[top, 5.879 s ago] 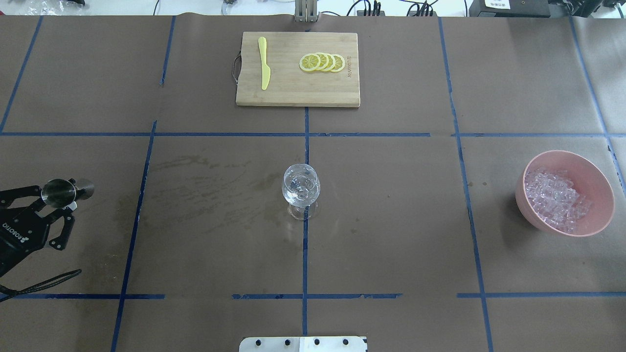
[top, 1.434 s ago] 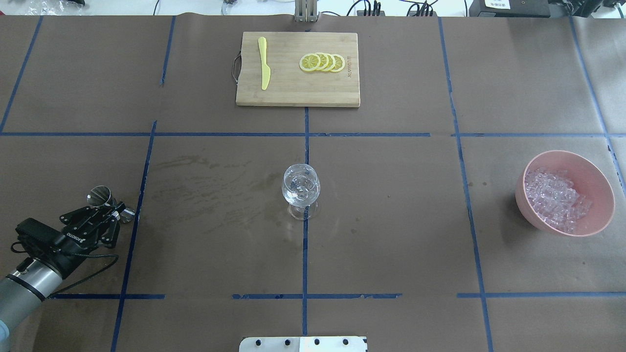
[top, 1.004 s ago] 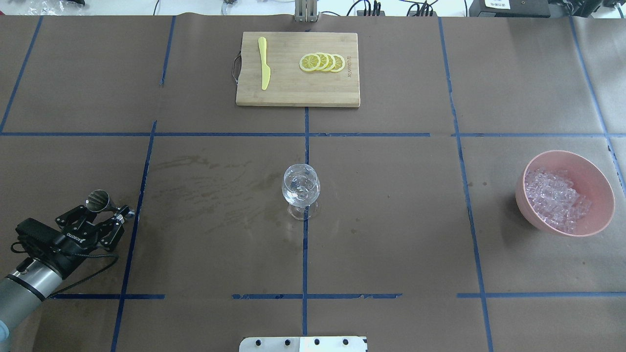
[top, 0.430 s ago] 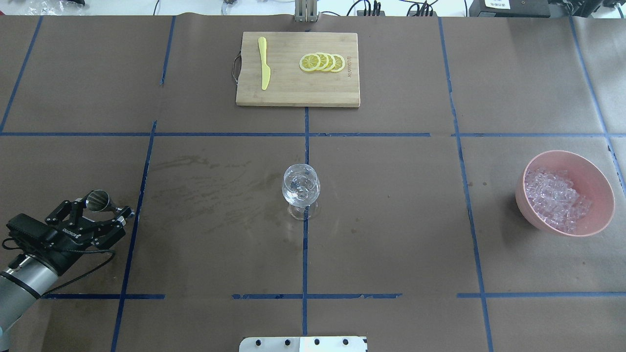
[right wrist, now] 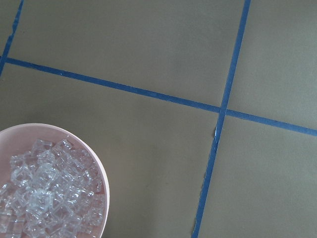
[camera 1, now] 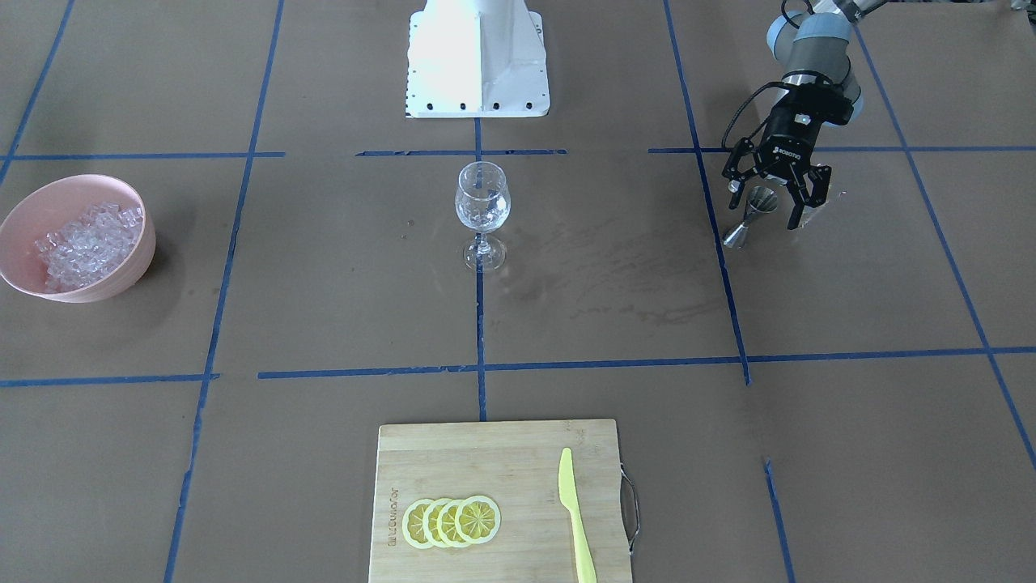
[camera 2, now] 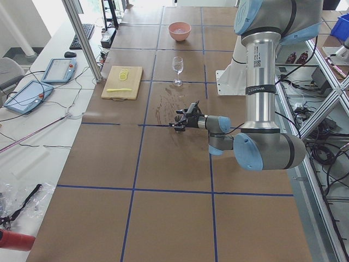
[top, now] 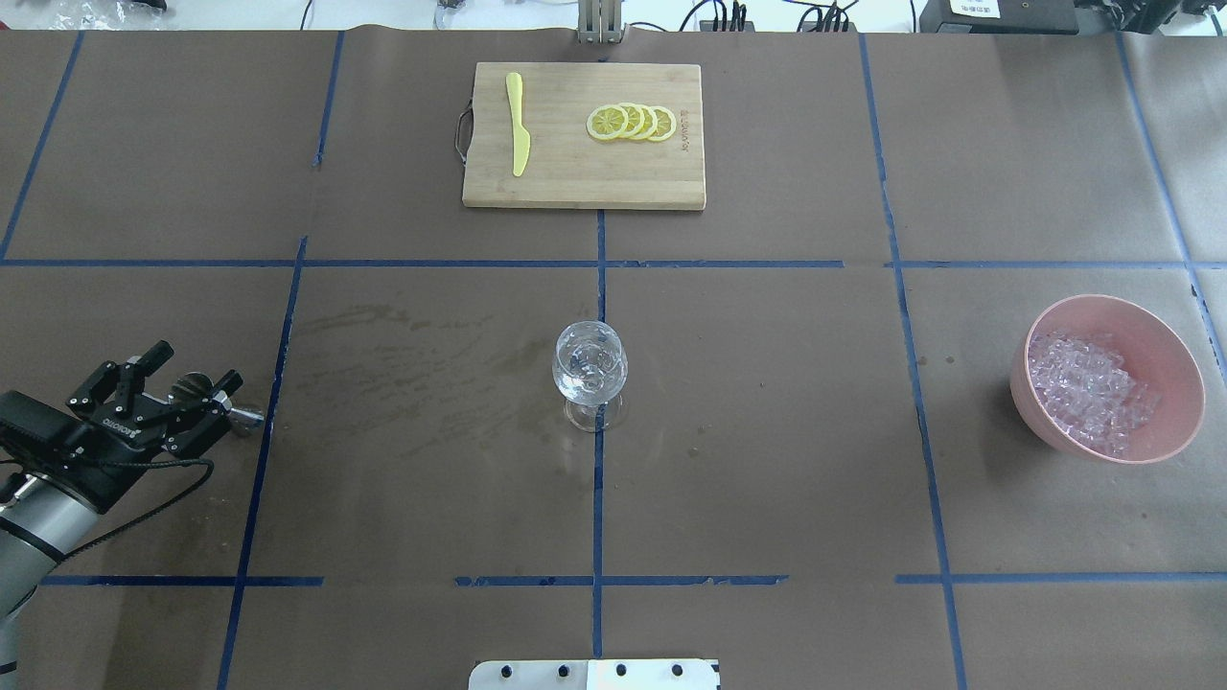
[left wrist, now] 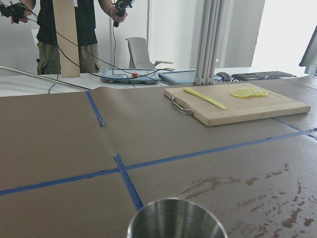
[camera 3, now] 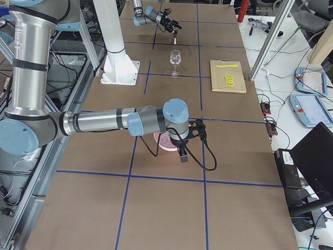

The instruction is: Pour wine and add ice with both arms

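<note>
My left gripper (top: 196, 366) is open, its fingers spread on either side of a steel jigger (top: 198, 388) that stands on the table at the near left. The gripper (camera 1: 765, 202) and jigger (camera 1: 749, 214) also show in the front view. The jigger's rim (left wrist: 176, 220) fills the bottom of the left wrist view. The clear wine glass (top: 590, 369) stands at the table's middle; I see no dark wine in it. The ice (top: 1088, 388) lies heaped in a pink bowl (top: 1112, 305) at the right. My right gripper (camera 3: 183, 155) hangs over that bowl; I cannot tell whether it is open or shut.
A wooden cutting board (top: 566, 182) at the far middle holds lemon slices (top: 631, 123) and a yellow knife (top: 518, 125). Wet stains (top: 403, 383) mark the paper between jigger and glass. The white base block (camera 1: 477, 57) stands at the near edge.
The left arm set the jigger down on the table at the near left. Its fingers then opened wide and the gripper drew back a little to the left.
</note>
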Robot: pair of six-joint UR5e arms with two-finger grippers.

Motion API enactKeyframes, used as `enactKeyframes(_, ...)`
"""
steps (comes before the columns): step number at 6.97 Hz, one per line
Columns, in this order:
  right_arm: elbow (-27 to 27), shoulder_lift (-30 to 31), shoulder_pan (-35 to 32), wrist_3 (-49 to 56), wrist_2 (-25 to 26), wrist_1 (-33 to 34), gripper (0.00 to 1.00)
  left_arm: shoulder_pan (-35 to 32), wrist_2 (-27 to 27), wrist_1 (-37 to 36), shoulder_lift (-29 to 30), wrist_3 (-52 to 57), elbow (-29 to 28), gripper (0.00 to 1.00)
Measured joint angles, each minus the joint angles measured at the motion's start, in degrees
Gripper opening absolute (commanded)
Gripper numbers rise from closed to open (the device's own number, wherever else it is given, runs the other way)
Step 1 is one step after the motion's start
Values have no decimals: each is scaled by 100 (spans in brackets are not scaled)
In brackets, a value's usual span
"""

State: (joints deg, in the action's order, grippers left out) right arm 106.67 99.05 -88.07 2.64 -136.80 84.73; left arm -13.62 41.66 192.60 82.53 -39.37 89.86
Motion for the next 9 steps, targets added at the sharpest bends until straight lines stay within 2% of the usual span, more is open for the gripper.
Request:
enactKeyframes(1,5,-2,0,0,-1,0,100,-229,173,21,-1,156,88,100)
enactKeyframes(3,10,-8,0,0,3,0,100,-1041,1142,-55,1,430,163,100)
enactKeyframes(4,12,-8,0,0,4,0,100,-1721,2035,-262,17,580,174,100)
enactKeyframes(5,12,-8,0,0,4,0,100,-2540,3148,-677,52,759,201,100)
enactKeyframes(7,12,-9,0,0,4,0,100,-4225,5266,-2102,222,1291,395,100)
enactKeyframes(9,4,-9,0,0,2,0,100,-5679,6584,-3826,477,2071,578,100)
